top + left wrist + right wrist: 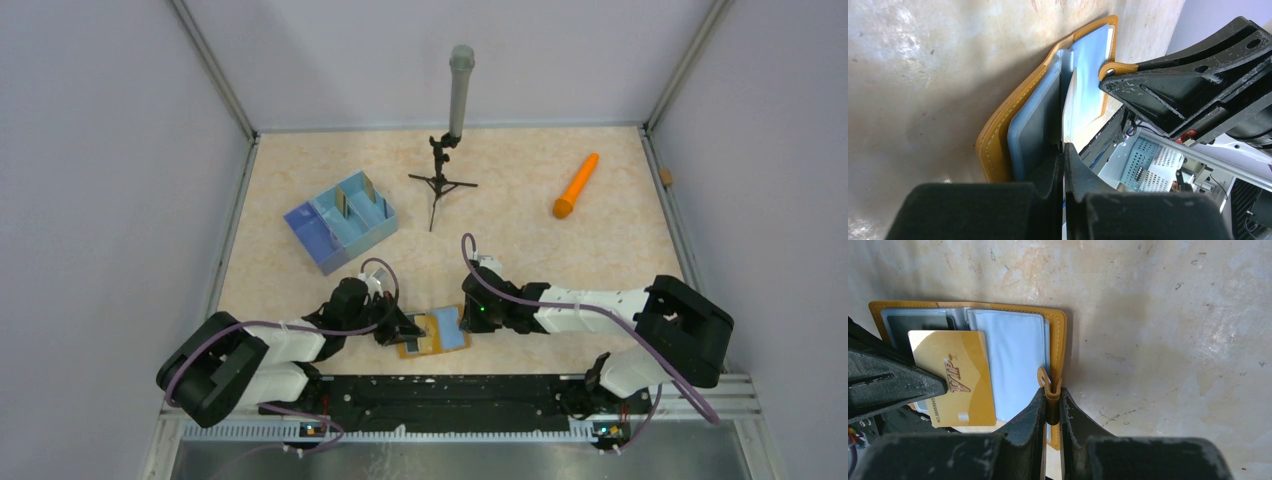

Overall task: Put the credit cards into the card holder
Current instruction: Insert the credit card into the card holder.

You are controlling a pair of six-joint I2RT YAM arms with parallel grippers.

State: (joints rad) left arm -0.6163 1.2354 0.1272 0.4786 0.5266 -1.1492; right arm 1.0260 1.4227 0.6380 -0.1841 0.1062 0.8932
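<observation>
The card holder [447, 334], a mustard-orange wallet with bluish pockets, lies open on the table near the front edge. My right gripper [1050, 394] is shut on its snap tab [1047, 381] at the right edge. My left gripper [1063, 150] is shut on a gold credit card with "VIP" lettering [955, 375], held over the wallet's left half [918, 322]. In the left wrist view the card shows edge-on [1066, 120] beside the wallet's orange rim [993, 145]. In the top view the left gripper [405, 328] and right gripper [470, 318] flank the wallet.
A blue divided tray [318, 240] stands at the back left with two cards [342, 203] upright in it. A small tripod with a grey cylinder [458, 95] stands at the back middle. An orange cone-shaped stick [577, 185] lies at the back right.
</observation>
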